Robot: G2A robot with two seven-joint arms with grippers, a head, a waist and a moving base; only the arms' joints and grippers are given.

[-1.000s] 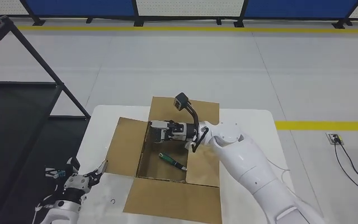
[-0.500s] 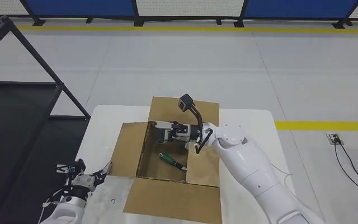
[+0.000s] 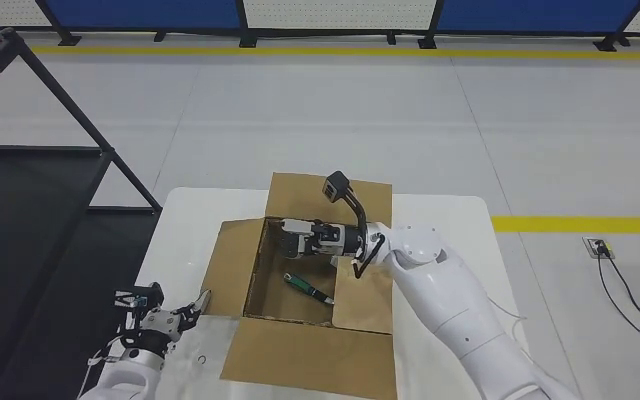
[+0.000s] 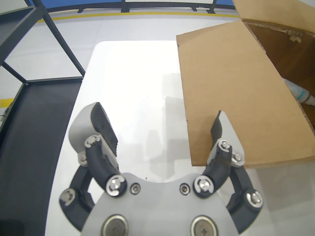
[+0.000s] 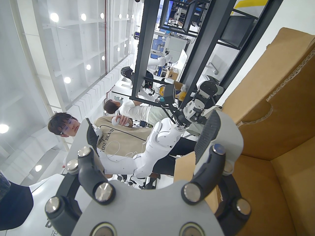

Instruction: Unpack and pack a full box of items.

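Note:
An open cardboard box [image 3: 300,275] stands mid-table with its flaps spread. On its floor lies a green and dark tube-like item [image 3: 307,288]. My right gripper [image 3: 282,238] hangs over the box's far inner edge, lying sideways, open and empty [image 5: 150,131]. My left gripper [image 3: 199,303] hovers low over the white table at the near left, open and empty [image 4: 160,121], one fingertip [image 4: 217,126] over the corner of the box's left flap [image 4: 233,99]. A pale tube end [image 4: 299,93] shows past that flap.
A black metal rack [image 3: 60,180] stands off the table's left side. The white table [image 3: 185,240] has bare surface left of the box and on the right side [image 3: 450,230]. The near flap [image 3: 305,355] lies flat toward the front edge.
My left gripper has moved right along the table's near edge, closer to the box's left flap. The right gripper has shifted slightly right and toward the near side over the box.

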